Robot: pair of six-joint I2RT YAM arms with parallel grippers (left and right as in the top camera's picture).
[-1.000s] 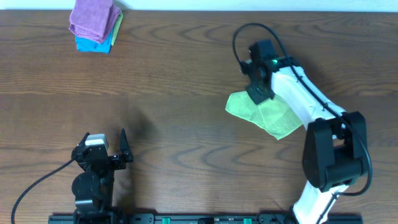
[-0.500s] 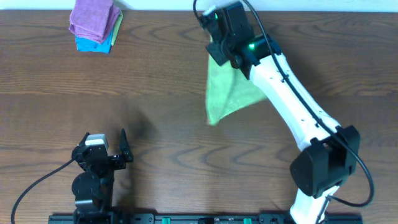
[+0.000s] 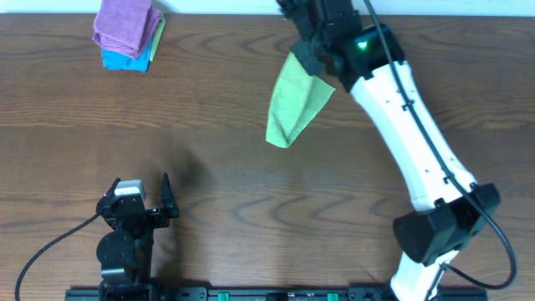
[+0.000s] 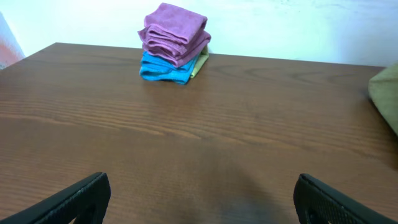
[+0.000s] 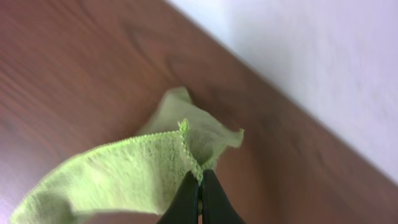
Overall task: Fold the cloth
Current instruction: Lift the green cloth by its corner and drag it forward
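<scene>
Precariously, right fingers (image 5: pixel 188 198) pinch only the hem of the lime-green cloth (image 3: pixel 294 100) dangling below; swinging may slip it free; left fingers (image 4: pixel 81 196) spread.

the cloth (image 3: pixel 294 104) hangs well right of the stacked cloths (image 3: pixel 127 33).

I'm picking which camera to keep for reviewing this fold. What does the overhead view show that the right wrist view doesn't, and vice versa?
Only overhead: the purple folded cloth stacked on the blue folded cloth at the table's far left corner, and the left gripper, open and empty near the front edge. Only right wrist: a close-up of the right gripper shut on the stitched edge of the lime-green cloth. Both: that cloth held by one edge over the brown wooden table.
</scene>
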